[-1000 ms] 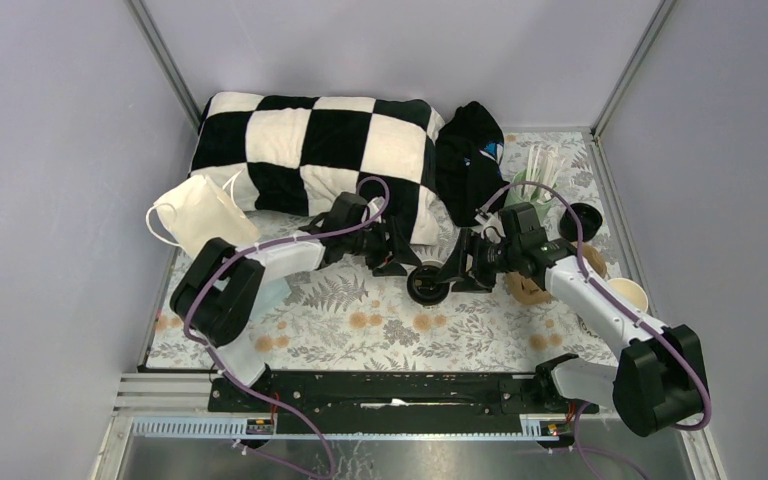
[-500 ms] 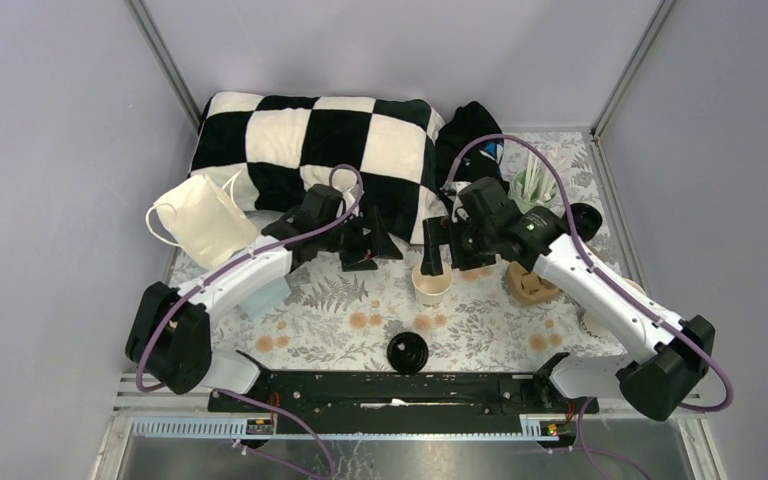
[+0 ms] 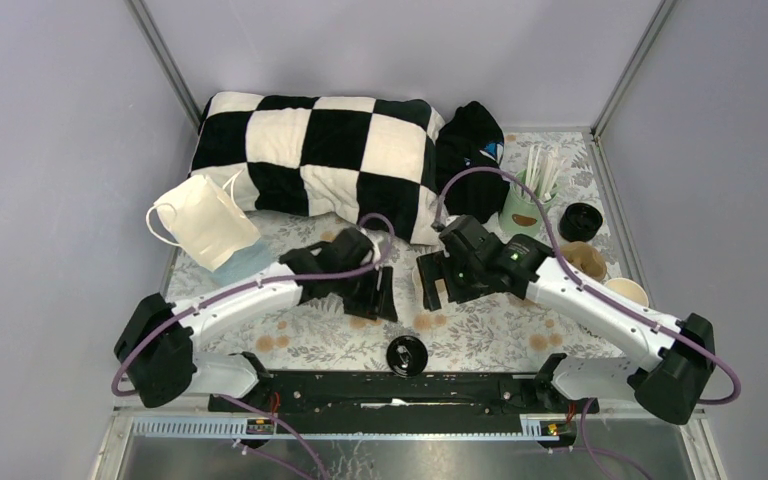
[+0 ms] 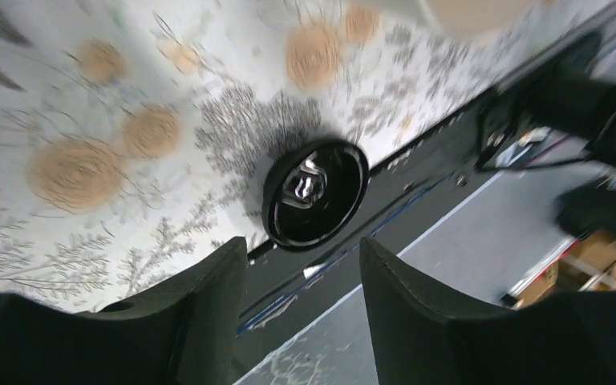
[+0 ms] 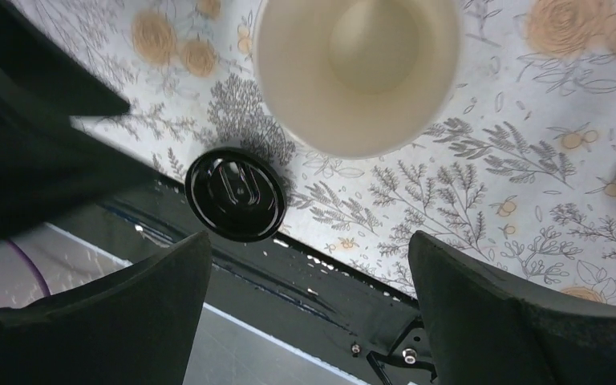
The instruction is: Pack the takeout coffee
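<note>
Takeout coffee cup (image 5: 357, 72) is sitting upright with no lid on, on the floral tablecloth (image 3: 500, 340) around the middle. It's right below the right gripper (image 5: 309, 241), so the overhead view mostly hides it. Biggest thing otherwise is the black-and-white checkered pillow (image 3: 310, 150) lying across the back, with a black fabric bundle (image 3: 470, 150) touching its right end. Both arms reach in toward the centre from the black rail (image 3: 480, 385) at the front. A cream carrier bag (image 3: 200, 222) with handles leans off the pillow's left corner. Back right there's a mint-green cup of white sticks (image 3: 523, 205), a brown pulp carrier (image 3: 582, 260) just in front of it, and a second open white cup (image 3: 628, 291) right beside the right arm. Another round black lid (image 3: 581, 222) sits near the green cup, can't tell if there's a cup under it. The loose black lid (image 3: 407, 354) lies flat by itself near the front edge, apart from the cup. Right gripper's claw is spread wide with nothing in it. Left gripper (image 4: 301, 245) hangs above that loose lid, claw apart and empty.
</note>
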You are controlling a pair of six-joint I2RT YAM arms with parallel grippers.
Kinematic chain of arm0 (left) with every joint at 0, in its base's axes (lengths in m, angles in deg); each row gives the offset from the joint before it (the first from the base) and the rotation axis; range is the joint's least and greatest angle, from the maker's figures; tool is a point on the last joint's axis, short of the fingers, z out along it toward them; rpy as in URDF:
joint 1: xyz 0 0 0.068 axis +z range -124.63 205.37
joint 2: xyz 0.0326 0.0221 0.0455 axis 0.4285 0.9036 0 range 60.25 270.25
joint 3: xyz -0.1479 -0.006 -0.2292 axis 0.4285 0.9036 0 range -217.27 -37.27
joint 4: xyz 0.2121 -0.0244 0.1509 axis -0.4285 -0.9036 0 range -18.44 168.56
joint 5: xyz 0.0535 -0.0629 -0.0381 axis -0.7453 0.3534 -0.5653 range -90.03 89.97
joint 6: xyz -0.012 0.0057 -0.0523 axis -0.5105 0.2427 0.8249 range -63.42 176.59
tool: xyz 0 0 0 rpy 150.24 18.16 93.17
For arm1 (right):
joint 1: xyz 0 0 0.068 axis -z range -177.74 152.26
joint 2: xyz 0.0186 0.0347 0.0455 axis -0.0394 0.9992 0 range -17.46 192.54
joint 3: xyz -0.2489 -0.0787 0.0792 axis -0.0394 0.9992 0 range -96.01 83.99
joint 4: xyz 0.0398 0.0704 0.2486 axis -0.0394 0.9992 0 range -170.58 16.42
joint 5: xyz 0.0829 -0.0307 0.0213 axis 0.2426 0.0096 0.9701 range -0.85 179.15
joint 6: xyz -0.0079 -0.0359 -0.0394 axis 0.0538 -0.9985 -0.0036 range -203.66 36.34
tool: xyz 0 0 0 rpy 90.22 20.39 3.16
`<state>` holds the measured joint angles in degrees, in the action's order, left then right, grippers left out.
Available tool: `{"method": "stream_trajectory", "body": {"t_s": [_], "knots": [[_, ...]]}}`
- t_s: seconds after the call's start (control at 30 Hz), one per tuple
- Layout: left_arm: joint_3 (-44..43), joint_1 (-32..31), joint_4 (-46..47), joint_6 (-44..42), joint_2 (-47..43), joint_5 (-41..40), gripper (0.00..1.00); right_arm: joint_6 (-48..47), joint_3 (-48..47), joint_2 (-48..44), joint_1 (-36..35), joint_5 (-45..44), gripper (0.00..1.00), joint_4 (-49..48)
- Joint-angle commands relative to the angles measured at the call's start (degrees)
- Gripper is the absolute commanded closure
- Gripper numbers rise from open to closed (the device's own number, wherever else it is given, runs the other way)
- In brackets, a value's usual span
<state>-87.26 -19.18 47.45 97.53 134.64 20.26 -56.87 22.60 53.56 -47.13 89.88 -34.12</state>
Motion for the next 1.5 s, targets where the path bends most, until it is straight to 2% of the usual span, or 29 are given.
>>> {"method": "stream_trajectory", "body": {"t_s": [0.0,0.2,0.43,0.6,0.8,0.9,0.97,1.07,1.17,1.23,1.3,1.37,1.4,1.47], "knots": [[0.07,-8.19,-4.30,-2.32,2.31,-6.72,0.43,1.98,1.00,-4.17,3.56,-2.98,0.02,-1.76],[-3.80,-13.87,-3.85,-2.53,10.05,-8.17,0.45,1.48,3.31,-8.95,6.81,-1.44,0.01,-2.46],[-8.08,-18.45,-4.70,-2.87,18.60,-14.27,0.54,1.50,2.33,-10.43,6.83,-1.08,0.02,-1.77],[-7.15,-18.64,-5.71,-2.13,19.30,-18.18,0.71,1.69,2.19,-11.21,6.85,-1.13,0.02,-1.88],[-6.40,-18.55,-5.35,-1.92,17.61,-20.07,0.77,1.81,2.29,-11.53,6.82,-0.94,0.02,-2.51],[-4.36,-17.96,-2.92,-1.50,18.49,-18.52,0.84,1.86,1.79,-11.33,6.84,-0.97,0.02,-2.84],[-3.26,-16.81,-2.22,-0.72,17.61,-16.55,0.87,1.74,0.76,-11.05,6.85,-1.08,0.02,-2.67],[-2.62,-13.60,-2.87,0.26,10.25,-12.83,0.87,1.74,-1.74,-10.74,6.85,-0.84,0.02,-1.59],[-2.35,-4.72,-1.81,1.54,-1.81,-2.84,0.87,2.61,-5.23,-10.12,6.91,4.92,0.01,-1.90],[-1.56,5.32,2.14,4.11,-8.29,8.18,0.87,4.75,-7.99,-9.43,6.93,9.97,0.01,-3.69],[-0.66,15.08,10.97,10.16,-12.66,21.70,0.87,8.60,-10.30,-9.14,7.02,17.18,0.01,-9.25],[1.29,21.12,29.13,23.16,-15.31,32.40,0.87,14.73,-11.25,-9.74,7.24,24.46,0.00,-19.30],[2.99,22.72,41.62,34.48,-15.82,35.19,0.87,18.22,-11.40,-10.18,7.36,26.91,0.00,-25.13],[4.25,24.05,64.00,49.73,-15.08,36.65,0.87,24.19,-12.46,-10.14,7.46,29.03,0.00,-34.47]]}}
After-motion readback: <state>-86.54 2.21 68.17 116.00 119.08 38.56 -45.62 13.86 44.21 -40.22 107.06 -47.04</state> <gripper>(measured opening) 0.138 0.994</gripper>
